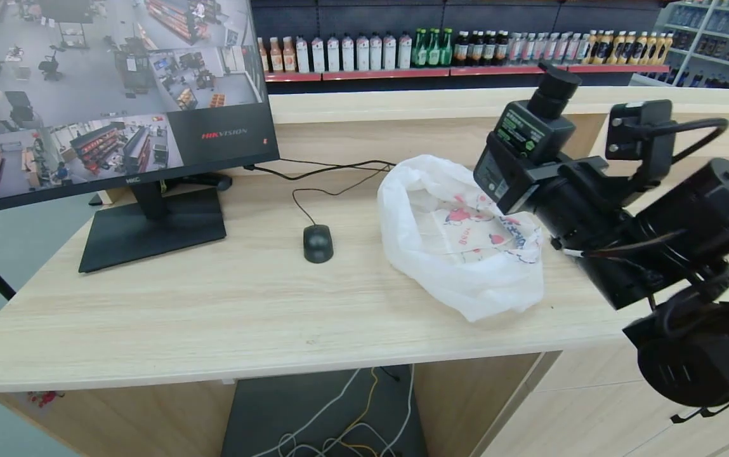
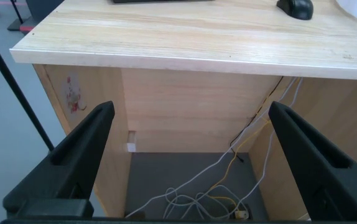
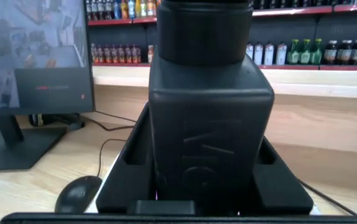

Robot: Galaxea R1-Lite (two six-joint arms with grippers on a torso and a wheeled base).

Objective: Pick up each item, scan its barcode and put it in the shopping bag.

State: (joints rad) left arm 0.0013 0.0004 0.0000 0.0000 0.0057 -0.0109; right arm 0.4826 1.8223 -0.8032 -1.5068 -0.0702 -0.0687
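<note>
- Right pincer (image 3: 209, 158) is clamped on the black bottle (image 1: 526, 136), which is held up beside the far right rim of the shopping bag (image 1: 427, 266).
- Bag is on the table (image 1: 243, 304), mouth open and slumped.
- Likely step: the drop. Centre over the mouth, lower inside, then release.
- Risk: snagging the thin rim.
- Left pincer (image 2: 191, 149) is wide, low at the table front, holding nothing.

The black left gripper (image 2: 191, 111) hangs low before the front of the light wooden counter (image 2: 166, 37), a little above the level of its top, with its fingers (image 2: 85, 140) spread wide and nothing between them. The right arm is raised over the counter's right part. There the black right gripper (image 1: 519, 181) is clamped on a tilted black square bottle with a round cap (image 1: 529, 130).
</note>
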